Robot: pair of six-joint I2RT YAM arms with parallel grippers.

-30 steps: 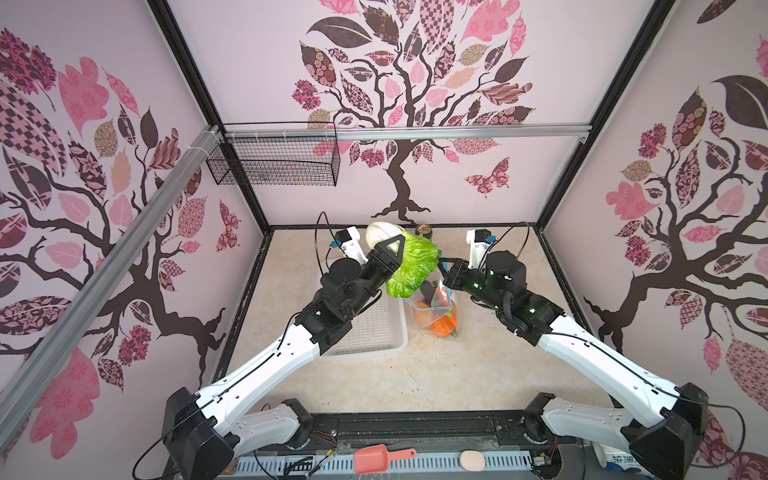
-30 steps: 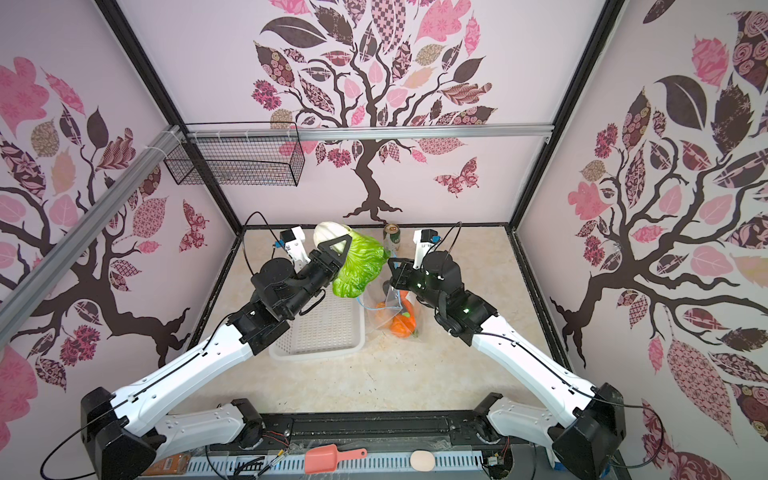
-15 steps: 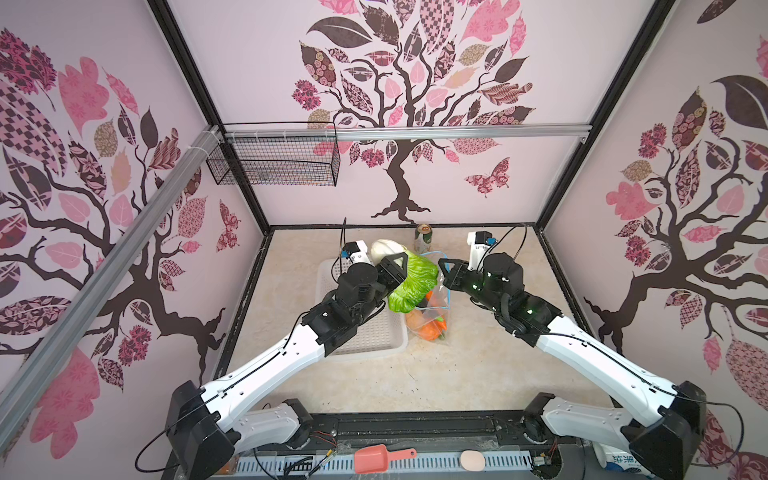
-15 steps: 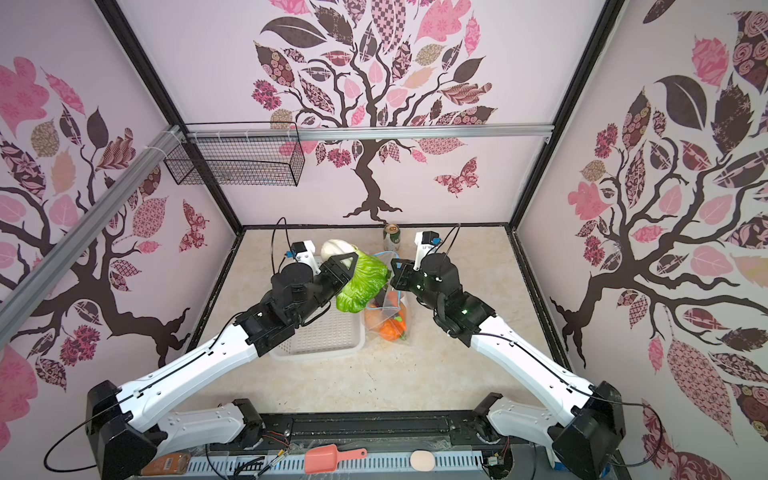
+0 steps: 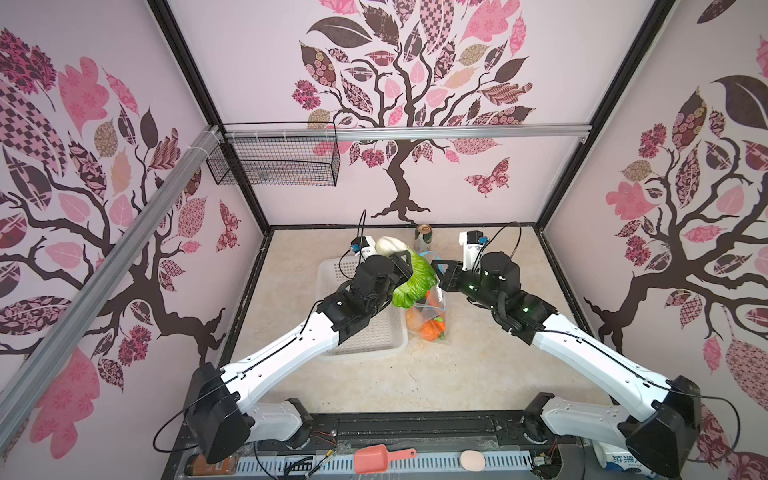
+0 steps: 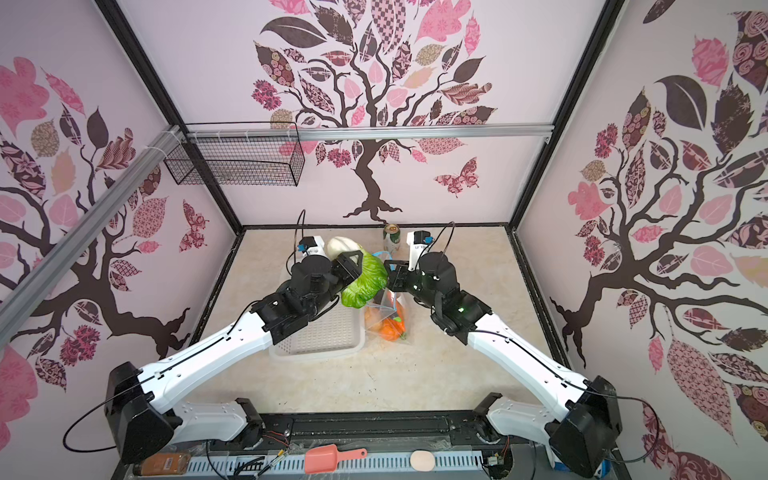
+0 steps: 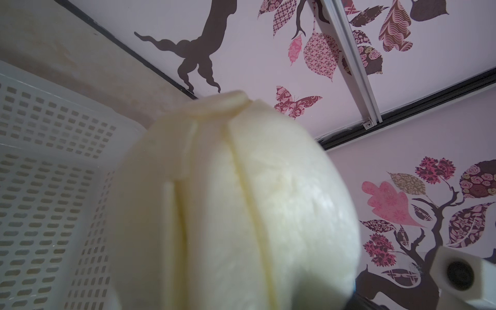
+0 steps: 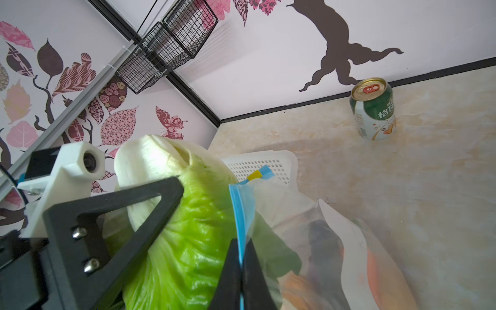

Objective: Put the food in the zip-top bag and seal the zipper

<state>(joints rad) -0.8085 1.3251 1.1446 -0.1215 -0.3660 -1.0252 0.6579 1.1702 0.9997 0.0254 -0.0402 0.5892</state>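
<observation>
My left gripper (image 5: 404,269) (image 6: 354,262) has the green lettuce (image 5: 417,283) (image 6: 366,279) (image 8: 193,236) between its fingers. It holds the lettuce leaf-end down at the mouth of the zip-top bag (image 5: 433,308) (image 6: 386,309) (image 8: 338,241). The lettuce's white base (image 7: 241,201) fills the left wrist view and hides that gripper's fingers. My right gripper (image 5: 437,269) (image 6: 390,271) (image 8: 242,248) is shut on the blue zipper (image 8: 239,212) and holds the mouth up. Orange food (image 5: 432,330) (image 6: 388,330) and a dark piece (image 8: 322,236) lie inside the bag.
The white perforated basket (image 5: 374,337) (image 6: 320,338) (image 7: 40,161) stands left of the bag, under my left arm. A green-and-white drink can (image 5: 423,236) (image 6: 391,240) (image 8: 373,110) stands by the back wall. A black wire basket (image 5: 274,162) hangs on the wall.
My left gripper has come down with the lettuce, bringing its leafy end to the bag's mouth. My right gripper has kept its hold on the zipper.
</observation>
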